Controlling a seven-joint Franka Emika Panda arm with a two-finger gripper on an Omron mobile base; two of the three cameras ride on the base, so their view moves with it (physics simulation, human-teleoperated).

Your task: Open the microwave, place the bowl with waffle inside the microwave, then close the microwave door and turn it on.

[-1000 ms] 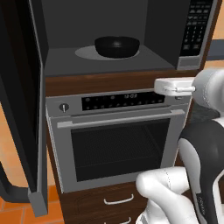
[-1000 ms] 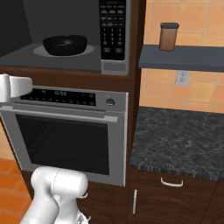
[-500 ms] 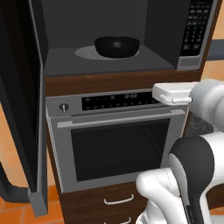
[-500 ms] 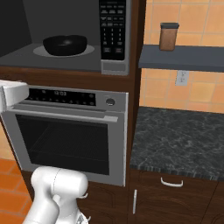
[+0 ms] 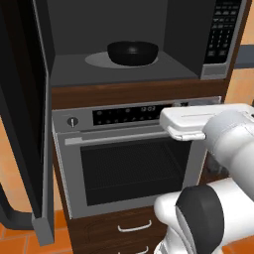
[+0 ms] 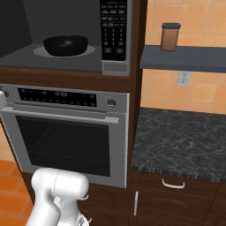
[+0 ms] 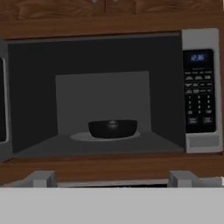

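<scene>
The microwave [image 5: 218, 69] stands open, its grey cavity bare to all three views. Its door [image 5: 25, 124] is swung wide to the left, and an edge of it shows in the hand view [image 7: 3, 109]. The black bowl [image 5: 133, 52] [image 6: 65, 45] [image 7: 113, 128] sits on the round turntable inside; I cannot make out the waffle in it. My gripper [image 7: 113, 179] is open with nothing between its fingertips [image 7: 41, 178]. It hangs outside and below the cavity mouth, and the white hand [image 5: 186, 121] is in front of the oven's control strip.
Below the microwave is a silver oven [image 5: 134, 168] [image 6: 66, 141] with a bar handle. The keypad [image 6: 114, 31] is on the microwave's right. A dark stone counter [image 6: 181, 141] lies to the right, under a shelf with a brown jar [image 6: 170, 36]. Drawers sit beneath the oven.
The hand has drawn back and sunk from the cavity's lower edge to the oven's control strip, nearly leaving the right base view. The bowl and door have not moved.
</scene>
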